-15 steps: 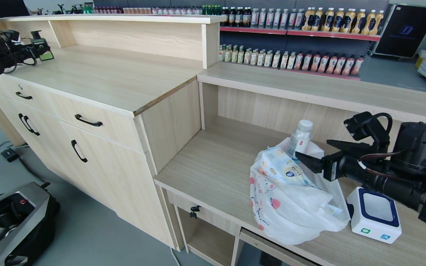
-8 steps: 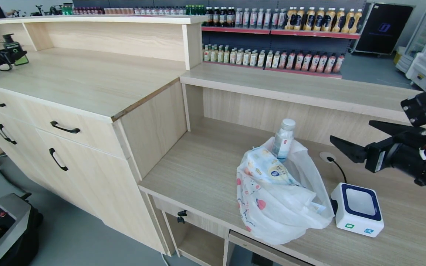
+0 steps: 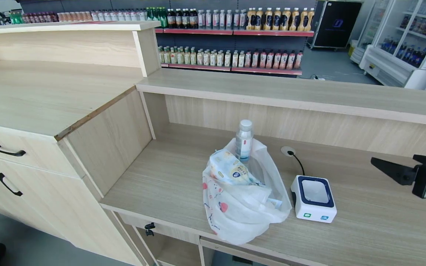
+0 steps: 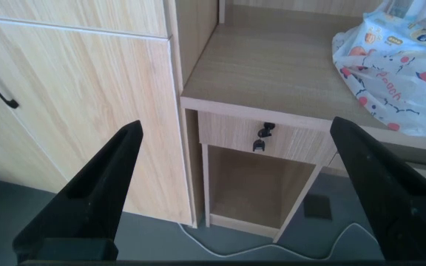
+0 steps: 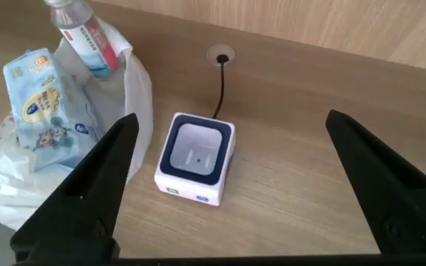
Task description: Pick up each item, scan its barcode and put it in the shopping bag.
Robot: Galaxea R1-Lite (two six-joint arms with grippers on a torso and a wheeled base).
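I've got right fingers (image 5: 87, 196) spread wide, empty, over the tabletop (image 5: 309, 185); left fingers (image 4: 87, 203) wide too. Bottle (image 3: 244, 140) stands in the shopping bag (image 3: 235, 210), scanner (image 3: 314, 199) at its 3 o'clock.

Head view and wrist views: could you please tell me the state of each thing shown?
shopping bag: mouth open, loaded
bottle: upright in the bag, capped
packet: in the bag, sticking out
scanner: window up, beside the bag
left gripper: open, empty
right gripper: open, empty

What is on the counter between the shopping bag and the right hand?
The white scanner stands there, right beside the bag; the head view shows it.
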